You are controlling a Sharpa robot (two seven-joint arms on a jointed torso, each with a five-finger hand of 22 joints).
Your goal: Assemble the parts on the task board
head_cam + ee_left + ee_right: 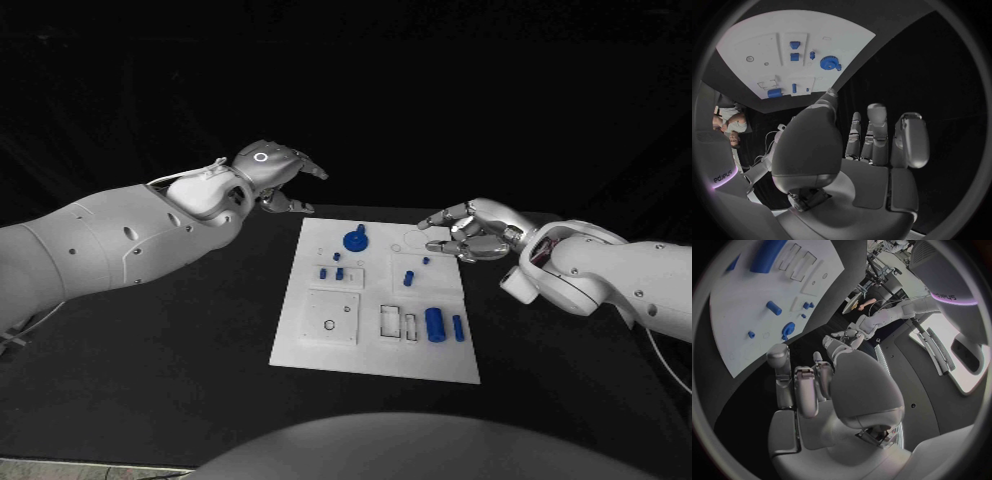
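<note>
— Hands first: how are they being held, and why?

— Nothing is held by either. The silver many-fingered left hand is off the far left corner of the flat white rectangular task board, its fingers loosely extended and apart, as seen in the left wrist view. The silver right hand is kept well above the board's far right edge, fingers curled inward on nothing. Both are moving, kept clear so the board stays unobstructed before a part is picked.

— And the board itself?

— It is laid flat mid-table on the black tabletop. A round blue gear-like part is seated near the far edge, small blue pegs are found below it, and a larger blue cylinder is placed beside rectangular slots near the front. Assembly is judged barely begun.
</note>
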